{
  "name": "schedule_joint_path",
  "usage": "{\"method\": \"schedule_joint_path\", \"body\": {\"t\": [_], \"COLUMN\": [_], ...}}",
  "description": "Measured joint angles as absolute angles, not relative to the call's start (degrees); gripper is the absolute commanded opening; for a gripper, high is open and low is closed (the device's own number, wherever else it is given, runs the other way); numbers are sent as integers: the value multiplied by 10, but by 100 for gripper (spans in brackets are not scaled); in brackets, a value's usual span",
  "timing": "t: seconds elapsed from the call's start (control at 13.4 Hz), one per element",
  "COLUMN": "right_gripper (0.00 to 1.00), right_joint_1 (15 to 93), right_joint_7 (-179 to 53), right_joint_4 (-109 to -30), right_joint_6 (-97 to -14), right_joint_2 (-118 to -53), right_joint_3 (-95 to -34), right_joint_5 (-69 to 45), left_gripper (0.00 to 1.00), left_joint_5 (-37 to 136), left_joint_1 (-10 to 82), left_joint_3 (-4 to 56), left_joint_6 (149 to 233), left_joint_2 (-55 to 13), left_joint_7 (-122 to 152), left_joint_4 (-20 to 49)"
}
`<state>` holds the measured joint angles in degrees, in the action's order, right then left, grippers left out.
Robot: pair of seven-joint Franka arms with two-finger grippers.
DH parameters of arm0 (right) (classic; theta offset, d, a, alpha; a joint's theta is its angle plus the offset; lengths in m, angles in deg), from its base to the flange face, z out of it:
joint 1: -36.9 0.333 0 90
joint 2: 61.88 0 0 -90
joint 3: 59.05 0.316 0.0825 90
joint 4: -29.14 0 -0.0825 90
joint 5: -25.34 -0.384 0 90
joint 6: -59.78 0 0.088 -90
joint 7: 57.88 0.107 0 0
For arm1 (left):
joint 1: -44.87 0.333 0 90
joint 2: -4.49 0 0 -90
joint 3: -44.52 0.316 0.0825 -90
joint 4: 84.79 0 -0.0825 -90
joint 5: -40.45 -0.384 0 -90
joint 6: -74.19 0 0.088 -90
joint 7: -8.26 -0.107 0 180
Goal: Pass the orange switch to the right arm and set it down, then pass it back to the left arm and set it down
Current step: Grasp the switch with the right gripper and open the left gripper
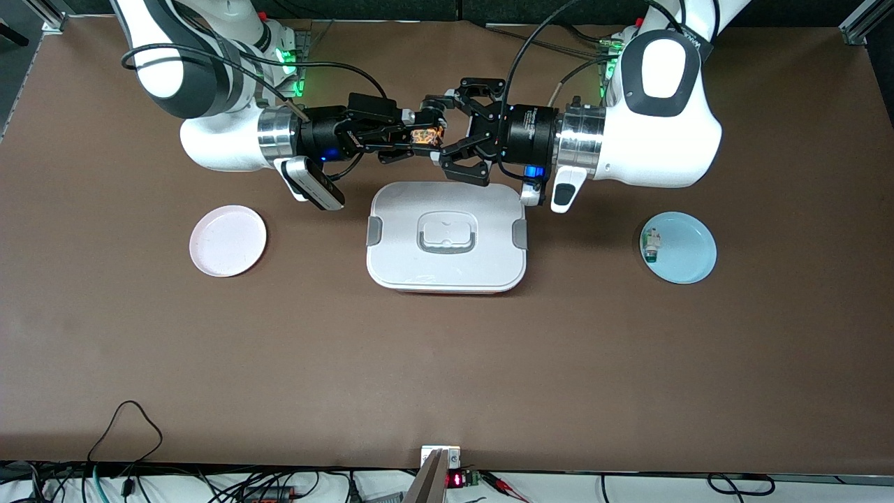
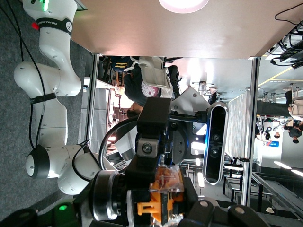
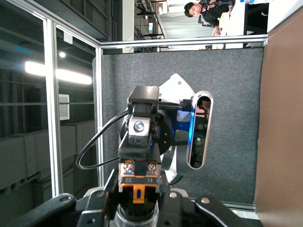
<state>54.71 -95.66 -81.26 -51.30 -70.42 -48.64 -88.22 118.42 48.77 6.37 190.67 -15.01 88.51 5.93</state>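
Observation:
The orange switch [image 1: 427, 137] is in the air between both grippers, over the table just past the box's robot-side edge. My right gripper [image 1: 413, 137] is shut on it, fingers against its sides. My left gripper [image 1: 437, 133] faces it, fingers spread around the switch with a small gap. The white lidded box [image 1: 405, 260] sits on the table under and nearer the front camera than the grippers. The switch shows in the left wrist view [image 2: 163, 191] and in the right wrist view [image 3: 138, 182], between my right gripper's [image 3: 138, 191] fingers.
A pink plate [image 1: 228, 240] lies toward the right arm's end. A blue plate [image 1: 688, 255] toward the left arm's end holds a tiny white-and-green component [image 1: 651, 244]. Cables run along the table's front edge.

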Motion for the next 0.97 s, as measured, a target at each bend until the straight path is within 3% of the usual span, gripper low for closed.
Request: {"method": "schedule_joint_path", "body": {"t": [0.6, 0.97], "right_gripper": [21, 20], "right_joint_1": [536, 501], "right_joint_7": [-981, -981], "right_joint_4": [-814, -814], "right_joint_6": [-513, -513], "right_joint_2": [-706, -704], "right_joint_3": [-487, -488], "right_joint_5": [-876, -813], "left_gripper": [100, 100], "left_joint_5": [1184, 1184], "left_joint_1": [488, 488], "left_joint_3": [66, 66], "left_joint_6": [1907, 1910], "left_joint_2": [-150, -150], "left_joint_7": [888, 889], "left_joint_4": [59, 59]}}
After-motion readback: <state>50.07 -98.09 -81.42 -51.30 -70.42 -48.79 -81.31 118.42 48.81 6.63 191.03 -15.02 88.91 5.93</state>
